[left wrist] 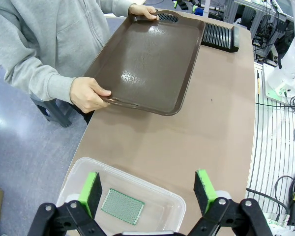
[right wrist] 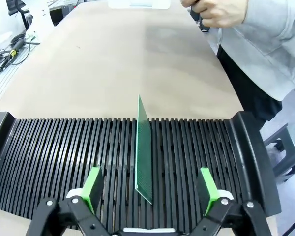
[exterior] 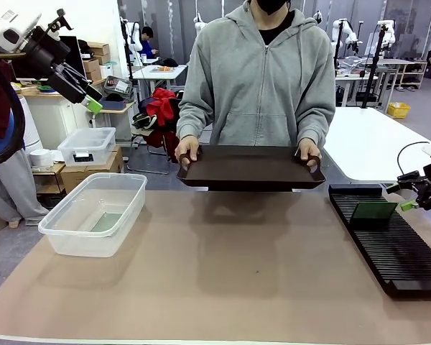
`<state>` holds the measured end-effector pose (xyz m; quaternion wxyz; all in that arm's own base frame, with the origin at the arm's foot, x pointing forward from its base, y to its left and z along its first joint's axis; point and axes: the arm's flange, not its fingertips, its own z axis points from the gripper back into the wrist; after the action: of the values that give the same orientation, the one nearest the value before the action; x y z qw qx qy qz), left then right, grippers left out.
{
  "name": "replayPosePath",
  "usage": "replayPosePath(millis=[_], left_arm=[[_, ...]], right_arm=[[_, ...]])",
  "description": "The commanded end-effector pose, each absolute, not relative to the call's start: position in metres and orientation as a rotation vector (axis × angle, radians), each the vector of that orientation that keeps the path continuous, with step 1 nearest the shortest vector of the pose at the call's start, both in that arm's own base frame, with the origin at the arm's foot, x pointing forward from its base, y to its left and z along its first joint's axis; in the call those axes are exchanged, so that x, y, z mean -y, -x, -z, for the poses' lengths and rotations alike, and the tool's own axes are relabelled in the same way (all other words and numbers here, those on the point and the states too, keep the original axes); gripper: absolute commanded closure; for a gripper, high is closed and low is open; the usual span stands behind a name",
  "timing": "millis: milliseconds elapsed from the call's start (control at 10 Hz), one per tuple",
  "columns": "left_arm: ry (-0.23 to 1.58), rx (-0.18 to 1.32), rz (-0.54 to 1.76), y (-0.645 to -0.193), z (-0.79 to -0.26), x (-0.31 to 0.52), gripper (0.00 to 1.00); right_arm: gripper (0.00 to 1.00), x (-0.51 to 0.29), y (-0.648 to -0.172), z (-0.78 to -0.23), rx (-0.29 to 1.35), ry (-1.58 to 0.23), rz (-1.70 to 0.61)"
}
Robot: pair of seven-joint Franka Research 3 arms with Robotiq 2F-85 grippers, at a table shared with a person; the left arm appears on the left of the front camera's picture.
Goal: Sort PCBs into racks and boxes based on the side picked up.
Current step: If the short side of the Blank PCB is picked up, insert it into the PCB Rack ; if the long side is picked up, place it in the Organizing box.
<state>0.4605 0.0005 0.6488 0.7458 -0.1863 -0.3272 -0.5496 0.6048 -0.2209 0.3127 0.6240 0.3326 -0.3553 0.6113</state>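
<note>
One green PCB (left wrist: 122, 206) lies flat on the bottom of the clear box (left wrist: 137, 175), also visible as PCB (exterior: 108, 221) in box (exterior: 65, 231) at the table's left. My left gripper (left wrist: 147, 192) hangs open high above that box, nothing between its pads; it is raised at the upper left as left gripper (exterior: 92, 102). The second PCB (right wrist: 143, 147) stands on edge in a slot of the black rack (right wrist: 54, 157). My right gripper (right wrist: 150, 187) is open just behind it, pads well clear of the board. From the front, PCB (exterior: 373, 213) stands near the middle of rack (exterior: 395, 251), right gripper (exterior: 411, 195) beside it.
A person at the far side holds a dark brown handled tray (exterior: 251, 169) above the table's far edge with both hands; the same tray (left wrist: 147, 59) appears in my left wrist view. A smaller lidded clear tub (exterior: 86, 146) stands on boxes off the table to the left.
</note>
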Motion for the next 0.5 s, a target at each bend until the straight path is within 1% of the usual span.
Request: replayPosePath(millis=[0,100,200,400], left_arm=[[0.407,0.715,1.202,-0.460,-0.648,0.000,0.00],[0.407,0.715,1.202,-0.460,-0.648,0.000,0.00],[0.407,0.715,1.202,-0.460,-0.648,0.000,0.00],[0.407,0.715,1.202,-0.460,-0.648,0.000,0.00]], right_arm=[[0.00,0.217,-0.596,-0.322,0.819,-0.711,-1.417],[0.00,0.216,-0.593,-0.329,0.839,-0.709,-1.397],[0.00,0.222,-0.605,-0.320,0.821,-0.748,-1.407],[0.00,0.222,-0.605,-0.320,0.821,-0.748,-1.407]])
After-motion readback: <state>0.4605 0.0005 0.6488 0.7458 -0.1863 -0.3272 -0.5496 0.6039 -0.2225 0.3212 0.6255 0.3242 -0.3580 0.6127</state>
